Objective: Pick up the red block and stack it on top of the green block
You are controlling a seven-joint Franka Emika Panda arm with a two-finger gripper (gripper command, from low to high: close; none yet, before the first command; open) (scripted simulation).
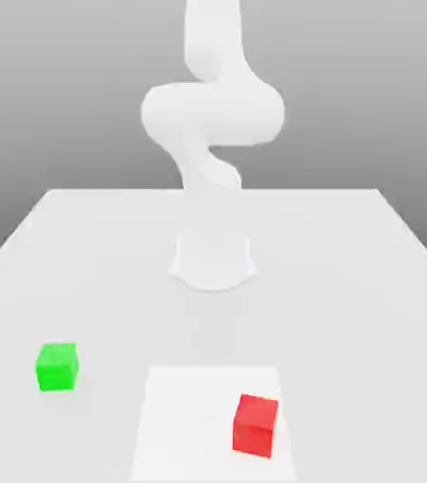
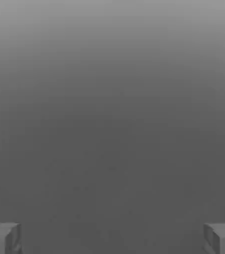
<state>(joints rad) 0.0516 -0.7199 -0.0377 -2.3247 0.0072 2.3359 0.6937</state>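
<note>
Plenty of room here tbh. The red block (image 1: 255, 424) and the green block (image 1: 57, 366) sit well apart on the table (image 1: 349, 283), with bare surface between them and all around each. Nothing crowds either cube from above. The arm's base (image 1: 213, 261) stands further back, well away from both. The hand (image 2: 112, 238) has its fingers (image 2: 5, 237) spread wide, with nothing between them.
</note>
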